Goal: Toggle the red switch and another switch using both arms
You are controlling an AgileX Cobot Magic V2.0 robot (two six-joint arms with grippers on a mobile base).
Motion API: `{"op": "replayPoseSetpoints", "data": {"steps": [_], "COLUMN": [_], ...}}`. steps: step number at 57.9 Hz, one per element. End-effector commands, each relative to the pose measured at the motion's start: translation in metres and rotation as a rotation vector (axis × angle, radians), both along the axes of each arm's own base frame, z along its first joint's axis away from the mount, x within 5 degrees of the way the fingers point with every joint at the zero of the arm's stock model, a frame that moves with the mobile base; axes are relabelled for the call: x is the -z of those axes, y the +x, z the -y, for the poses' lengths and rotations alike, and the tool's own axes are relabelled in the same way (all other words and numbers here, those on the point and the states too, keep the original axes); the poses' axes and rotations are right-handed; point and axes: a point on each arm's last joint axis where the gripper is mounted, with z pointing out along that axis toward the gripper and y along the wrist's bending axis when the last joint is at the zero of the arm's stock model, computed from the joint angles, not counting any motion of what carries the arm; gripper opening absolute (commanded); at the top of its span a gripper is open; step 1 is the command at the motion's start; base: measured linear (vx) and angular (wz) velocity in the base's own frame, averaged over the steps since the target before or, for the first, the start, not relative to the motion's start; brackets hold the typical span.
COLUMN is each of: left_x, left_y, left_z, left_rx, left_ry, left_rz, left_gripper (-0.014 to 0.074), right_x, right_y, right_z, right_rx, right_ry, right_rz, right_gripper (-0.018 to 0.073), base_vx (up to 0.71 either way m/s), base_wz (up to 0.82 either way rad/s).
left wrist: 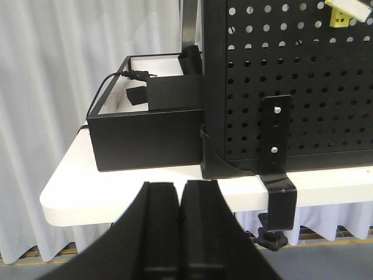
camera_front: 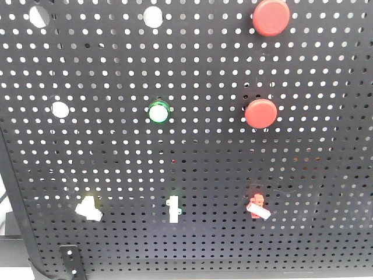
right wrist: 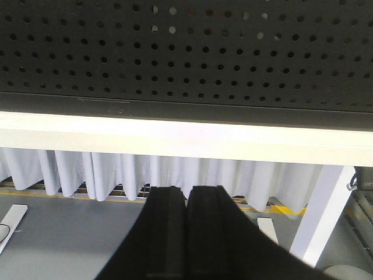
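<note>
White curtains (left wrist: 35,116) hang all round behind a white table (left wrist: 87,186). A black pegboard (camera_front: 116,151) stands upright on it, fixed to the table edge by a black bracket (left wrist: 275,146).

Low on the right of the board sits the red switch (camera_front: 257,207), its white-tipped lever slanting down to the right. At the same height on the left is the cream switch (camera_front: 88,207), its stubby lever also angled down to the right. Between the two stands a slim white toggle (camera_front: 173,209) with a faint green glow at its top. Higher up there is a lit green button (camera_front: 158,111), and to its right two big round red buttons (camera_front: 260,113), one above the other.

The left gripper (left wrist: 180,189) hangs low in front of the table edge, near the board's lower left corner. Its fingers are pressed together with nothing between them. From its camera the cream switch (left wrist: 341,14) looks yellow and sits high on the board, well apart from the fingers. A black box (left wrist: 145,134) with an open top and a cable (left wrist: 108,84) stands just beside the board.

The right gripper (right wrist: 187,189) is also closed and empty. It sits below the table edge (right wrist: 175,137), facing the bottom strip of the pegboard (right wrist: 186,52), with grey floor (right wrist: 70,239) and a table leg (right wrist: 323,210) beyond.
</note>
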Motion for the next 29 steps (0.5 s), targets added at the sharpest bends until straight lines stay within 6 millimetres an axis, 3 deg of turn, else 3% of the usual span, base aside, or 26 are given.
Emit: {"op": "replayPoseSetpoints", "data": {"steps": [1,15,23,29], "left_x": [-0.0007,-0.0007,-0.0007,-0.0007], "left_y": [0.0003,0.0003,0.0003,0.0003], "left_z": [0.0003,0.0003,0.0003,0.0003], "left_rx": [0.002,0.002,0.002,0.002], "left_ry": [-0.02,-0.02,-0.02,-0.02], "left_rz": [0.063,0.063,0.063,0.063], "left_gripper": [0.0002,0.0002,0.0002,0.0002], "right_x": [-0.0062,-0.0062,-0.0063,-0.0083], "right_y": [0.0008,0.0008,0.001,0.0012], "right_z": [0.0002,0.0003,0.0025,0.0023], "right_rx": [0.001,0.001,-0.007,-0.006], "right_ry": [-0.015,-0.022,-0.196,-0.195], "right_rz": [0.088,0.088,0.084,0.107], "right_gripper": [-0.0006,-0.0006,-0.0006,-0.0006], "base_vx": [0.0,0.0,0.0,0.0], "base_wz": [0.0,0.0,0.0,0.0]}}
